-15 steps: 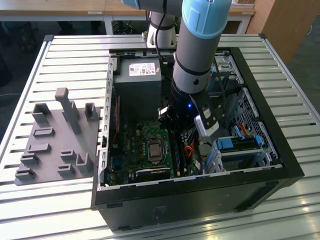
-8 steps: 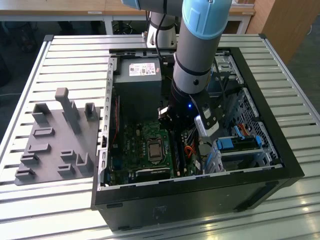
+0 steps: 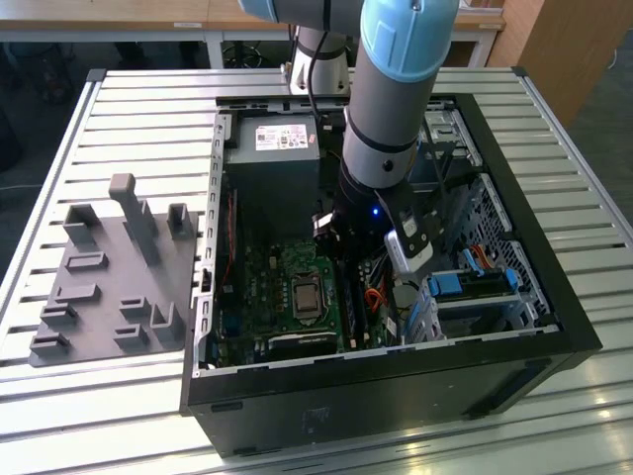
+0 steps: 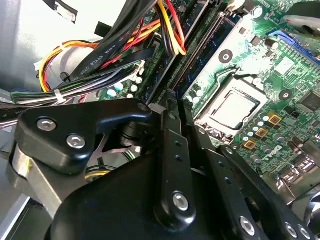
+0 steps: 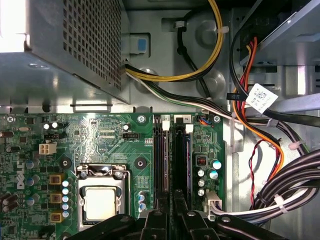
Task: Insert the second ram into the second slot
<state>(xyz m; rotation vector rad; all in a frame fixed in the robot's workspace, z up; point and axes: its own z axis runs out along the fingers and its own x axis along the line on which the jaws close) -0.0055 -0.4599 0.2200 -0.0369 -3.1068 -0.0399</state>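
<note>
**A:** First wrist view, entry on the ram stick. A thin dark strip with a bluish edge stands in the slot that lies farther from the processor socket. I judge this to be the stick, but I cannot tell if it is fully seated.

**B:** And the neighbouring slot, the one just beside the socket?

**A:** It looks dark with a pale line inside. I cannot tell whether it is occupied.

**B:** Gripper?

**A:** It hangs directly over the ends of both slots, just beside the socket. I cannot tell whether it is clamped on anything.

**B:** Risks from here?

**A:** If the stick sits tilted or its notch is off, downward force could jam it, bend the board or leave one end raised. A latch that is not swung out would block seating.

**B:** Anything farther out from the socket?

**A:** The cable bundle lies beyond the slots, on the side away from the socket. A sideways drift of the arm inside the computer case could snag it.
</note>
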